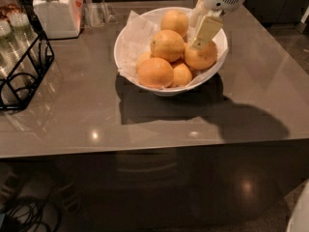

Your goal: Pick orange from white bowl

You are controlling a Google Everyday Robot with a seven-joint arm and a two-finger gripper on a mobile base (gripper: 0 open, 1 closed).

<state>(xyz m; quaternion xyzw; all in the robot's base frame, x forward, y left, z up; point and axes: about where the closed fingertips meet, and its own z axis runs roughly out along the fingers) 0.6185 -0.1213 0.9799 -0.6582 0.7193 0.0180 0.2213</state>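
- The white and pale yellow two-finger gripper (205, 33) is at the top right of the camera view. It hangs over the right side of the wide, round, glossy white bowl (169, 90).
- The bowl stands on a shiny grey-brown table (241, 110) and is lined with crinkled white paper (129, 37). About six fruits are heaped in it.
- The task's thing, the round yellow-orange fruit with smooth plain skin, the orange (202, 58), lies against the right wall of the bowl. It is directly under the gripper.
- The pale lower part of the gripper reaches down to the top of this orange. It seems to touch it or to be just above it; which of the two, I cannot tell.
- Whether the gripper is wide, narrow or already holding the fruit, I cannot tell from this view.
- Just left of it lies a similar fruit with a dark stem dot (166, 45), which is not the target.
- My judgement: the approach is done. The orange is in the bowl and is not yet lifted. What is left is a sure grasp and the lift out.
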